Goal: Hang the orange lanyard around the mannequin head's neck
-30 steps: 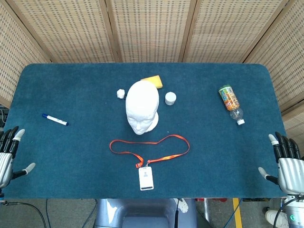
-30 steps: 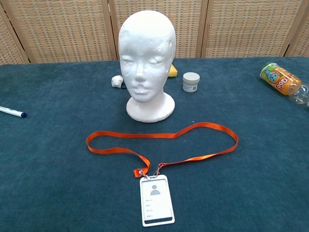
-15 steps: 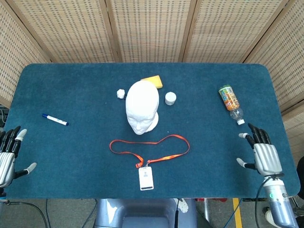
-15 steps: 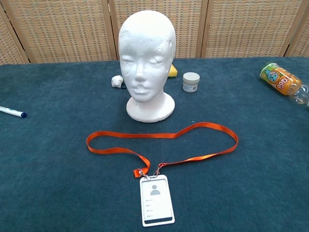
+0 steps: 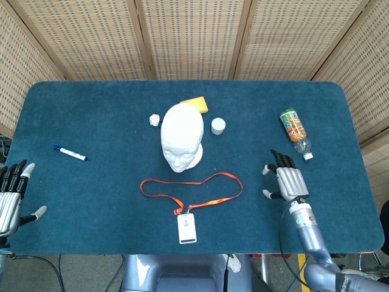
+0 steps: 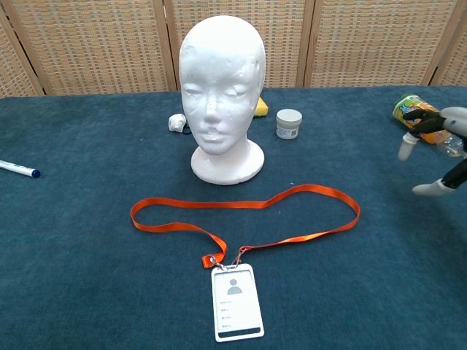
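Note:
The orange lanyard (image 5: 193, 190) (image 6: 241, 211) lies in a flat loop on the blue table, in front of the white mannequin head (image 5: 182, 137) (image 6: 220, 87), with its white badge holder (image 5: 187, 228) (image 6: 236, 302) nearest me. The head stands upright, facing me. My right hand (image 5: 287, 178) (image 6: 435, 152) hovers open, fingers spread, to the right of the lanyard loop and apart from it. At the table's front left edge my left hand (image 5: 12, 196) stays open and holds nothing.
An orange drink bottle (image 5: 295, 131) (image 6: 426, 124) lies at the right, just beyond my right hand. A small white jar (image 5: 218, 126) (image 6: 289, 123), a yellow sponge (image 5: 196, 104) and a white crumpled lump (image 5: 155, 119) sit behind the head. A blue-capped marker (image 5: 70, 152) lies at the left.
My right hand has moved left and inward from the table's front right corner toward the lanyard, and now shows in the chest view. The left hand has barely shifted.

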`<state>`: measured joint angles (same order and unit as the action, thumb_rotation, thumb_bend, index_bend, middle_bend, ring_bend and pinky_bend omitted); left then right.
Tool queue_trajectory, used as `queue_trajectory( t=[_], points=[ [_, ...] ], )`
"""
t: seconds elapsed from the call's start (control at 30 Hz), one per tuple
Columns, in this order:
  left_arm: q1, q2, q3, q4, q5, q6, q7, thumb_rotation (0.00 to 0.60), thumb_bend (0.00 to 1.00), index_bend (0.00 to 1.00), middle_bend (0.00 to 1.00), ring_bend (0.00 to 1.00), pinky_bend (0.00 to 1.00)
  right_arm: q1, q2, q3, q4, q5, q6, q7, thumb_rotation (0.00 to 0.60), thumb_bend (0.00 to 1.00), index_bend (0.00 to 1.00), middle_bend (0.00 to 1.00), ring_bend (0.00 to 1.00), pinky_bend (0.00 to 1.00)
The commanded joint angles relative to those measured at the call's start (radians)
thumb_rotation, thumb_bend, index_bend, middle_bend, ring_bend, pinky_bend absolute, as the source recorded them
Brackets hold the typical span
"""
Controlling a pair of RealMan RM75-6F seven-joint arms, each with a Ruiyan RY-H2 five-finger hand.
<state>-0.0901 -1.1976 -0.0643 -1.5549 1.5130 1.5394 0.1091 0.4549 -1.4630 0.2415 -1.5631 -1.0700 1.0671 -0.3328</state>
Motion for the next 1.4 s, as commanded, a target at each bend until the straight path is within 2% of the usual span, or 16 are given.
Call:
queue_trajectory(
  t=[0.03,0.2,0.63,1.13,1.4],
  points=[
    [-0.002,-0.002,-0.003,0.002,-0.005,-0.002,0.004,0.6,0.0,0.0,0.0,0.0,0.0,0.071,-0.095,0.018,0.073,0.093,-0.026,-0.101,0.6,0.23,0.41,0.0,0.0,0.0],
    [-0.005,-0.007,-0.007,0.008,-0.015,-0.011,0.008,0.6,0.0,0.0,0.0,0.0,0.0,0.12,-0.161,0.043,0.117,0.197,-0.061,-0.143,0.6,0.27,0.42,0.0,0.0,0.0],
    [-0.015,-0.017,-0.016,0.02,-0.041,-0.031,0.019,0.6,0.0,0.0,0.0,0.0,0.0,0.209,-0.281,0.085,0.184,0.323,-0.07,-0.194,0.6,0.28,0.42,0.0,0.0,0.0],
    [-0.02,-0.019,-0.021,0.024,-0.055,-0.04,0.018,0.6,0.0,0.0,0.0,0.0,0.0,0.259,-0.342,0.075,0.258,0.378,-0.061,-0.238,0.6,0.31,0.47,0.0,0.0,0.0],
    [-0.021,-0.019,-0.021,0.025,-0.056,-0.04,0.017,0.6,0.0,0.0,0.0,0.0,0.0,0.272,-0.352,0.072,0.275,0.39,-0.066,-0.239,0.6,0.4,0.52,0.0,0.0,0.0]
  ],
)
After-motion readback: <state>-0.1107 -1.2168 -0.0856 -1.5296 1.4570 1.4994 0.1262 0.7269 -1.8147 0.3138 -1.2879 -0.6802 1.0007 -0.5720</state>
